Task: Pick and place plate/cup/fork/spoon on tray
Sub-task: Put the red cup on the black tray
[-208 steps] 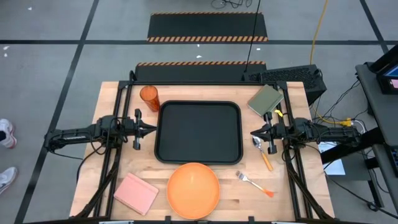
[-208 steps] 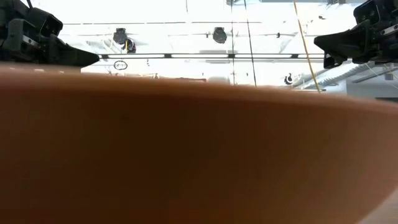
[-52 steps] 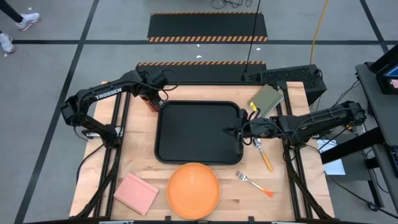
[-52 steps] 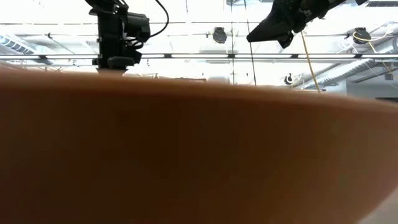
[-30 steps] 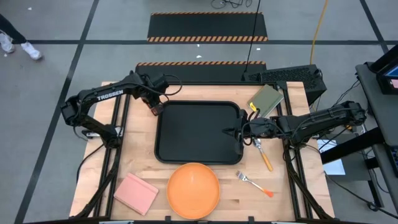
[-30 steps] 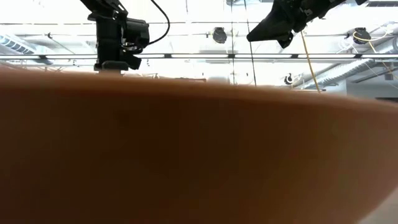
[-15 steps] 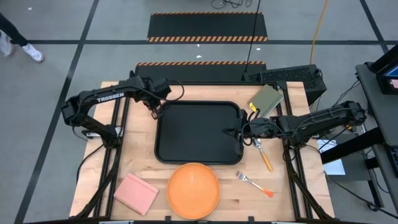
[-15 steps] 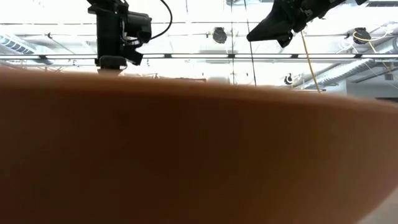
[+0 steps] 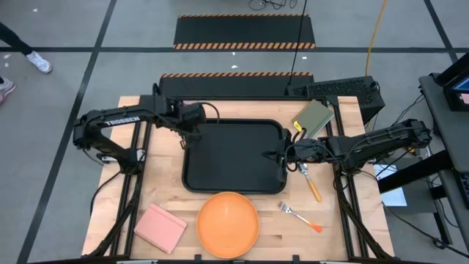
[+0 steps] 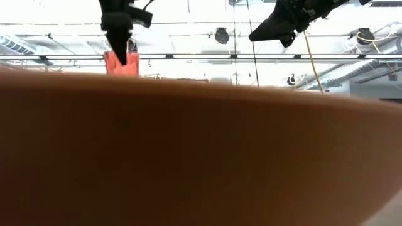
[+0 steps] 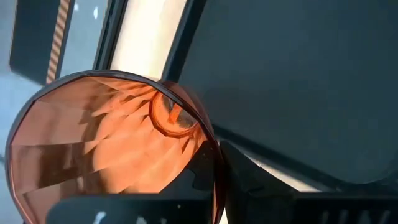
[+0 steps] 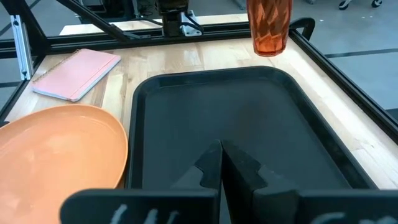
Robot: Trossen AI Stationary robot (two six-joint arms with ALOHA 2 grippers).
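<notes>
My left gripper (image 9: 190, 121) is shut on the translucent orange cup (image 10: 120, 64), held in the air over the far left corner of the black tray (image 9: 233, 155). The cup also shows in the right wrist view (image 12: 269, 22). My right gripper (image 9: 272, 155) is shut and empty, high over the tray's right rim. The orange plate (image 9: 228, 224) lies flat on the table near the tray's near side. The spoon (image 9: 308, 176) and the fork (image 9: 299, 216) lie on the table right of the tray. My left gripper pinches the cup's wall at its rim (image 11: 211, 146), one finger inside the cup and one finger (image 11: 249, 180) outside. The fingers come from above, pointing down. The cup hangs upright below them, mouth up, lifted clear of table and tray.
A pink flat block (image 9: 160, 226) lies at the near left corner and an olive-green block (image 9: 313, 117) at the far right. In the low view the plate's rim (image 10: 201, 157) hides the table. A person's legs (image 9: 22, 51) show on the floor far left.
My left gripper has gone up and toward the table's far edge, to the tray's far left corner, and has turned about. The cup has gone with it, lifted clear of the table, and now shows above the plate's rim in the low view.
</notes>
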